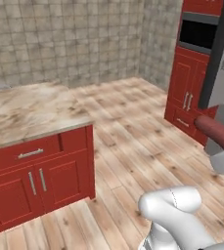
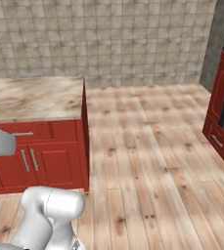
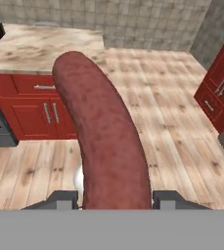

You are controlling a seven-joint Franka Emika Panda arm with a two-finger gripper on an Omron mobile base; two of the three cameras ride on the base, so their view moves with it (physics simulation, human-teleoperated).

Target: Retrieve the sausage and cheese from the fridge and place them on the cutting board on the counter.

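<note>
The counter (image 1: 30, 107) — beige marbled stone on red cabinets (image 1: 35, 183) — stands on the plank floor (image 1: 133, 146).

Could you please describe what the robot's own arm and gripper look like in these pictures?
The glossy white robot arm is built of thick, rounded tubular segments that bulge at the joints, with smooth, unmarked shells; a thin dark seam line crosses one shell. No cables show. The two-finger gripper ends in small, blocky dark grey fingertips with flat tops.
</note>
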